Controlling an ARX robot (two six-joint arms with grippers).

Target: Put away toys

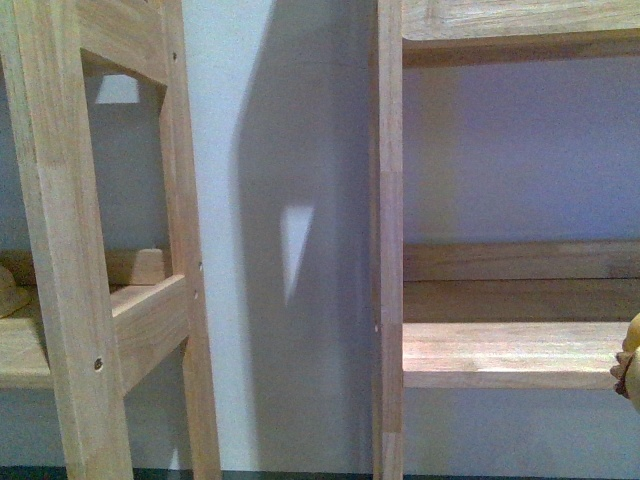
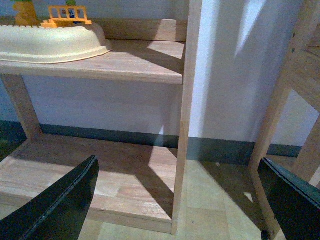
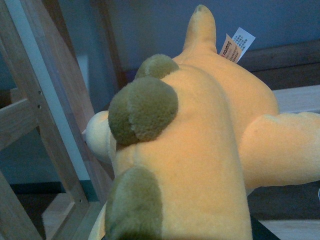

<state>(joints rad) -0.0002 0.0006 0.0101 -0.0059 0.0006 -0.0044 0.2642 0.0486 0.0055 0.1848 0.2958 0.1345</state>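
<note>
The toy, an orange-yellow plush animal (image 3: 200,150) with olive-green patches and a sewn-in tag (image 3: 235,47), fills the right wrist view. My right gripper is shut on it, and the plush hides the fingers. In the front view only a sliver of the plush animal (image 1: 632,362) shows at the right edge, level with a wooden shelf board (image 1: 510,352). My left gripper (image 2: 177,207) hangs open with nothing in it. Its dark fingers (image 2: 60,205) are spread wide above the floor, in front of a wooden upright post (image 2: 186,115).
Two wooden shelf units stand against a pale wall, the left unit (image 1: 70,250) and the right unit (image 1: 390,250), with a gap between them. A cream basin (image 2: 50,42) and an orange plastic fence piece (image 2: 67,15) sit on a shelf (image 2: 130,62). A low bottom shelf (image 2: 100,175) lies beneath.
</note>
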